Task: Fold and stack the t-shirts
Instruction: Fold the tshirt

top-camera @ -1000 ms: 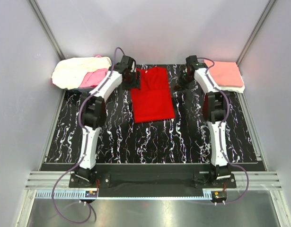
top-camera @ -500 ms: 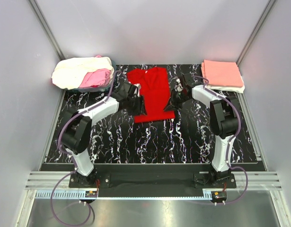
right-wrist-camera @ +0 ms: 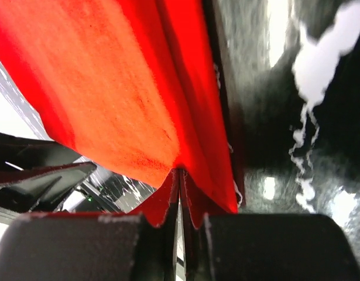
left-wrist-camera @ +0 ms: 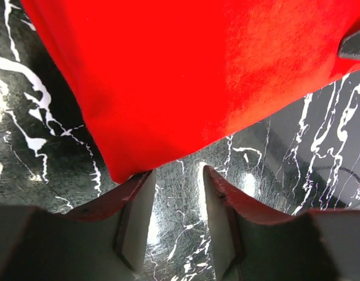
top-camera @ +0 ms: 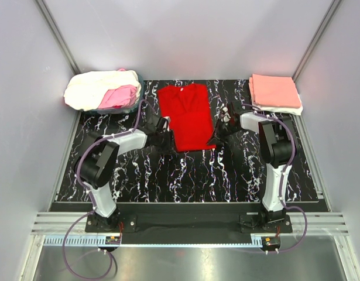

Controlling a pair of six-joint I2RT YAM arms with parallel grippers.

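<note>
Table (top-camera: 185, 175) has the red shirt (top-camera: 188, 117) lying flat in the middle, partly folded. Left fingers (left-wrist-camera: 139, 193) are down at its near left corner, parted with a gap. The cloth corner sits right at one tip, and nothing's pinched. Right fingers (right-wrist-camera: 168, 199) are squeezed together on the near right corner. Loose cream and pink pile (top-camera: 100, 91) sits far left, neat salmon stack (top-camera: 275, 92) far right.
</note>
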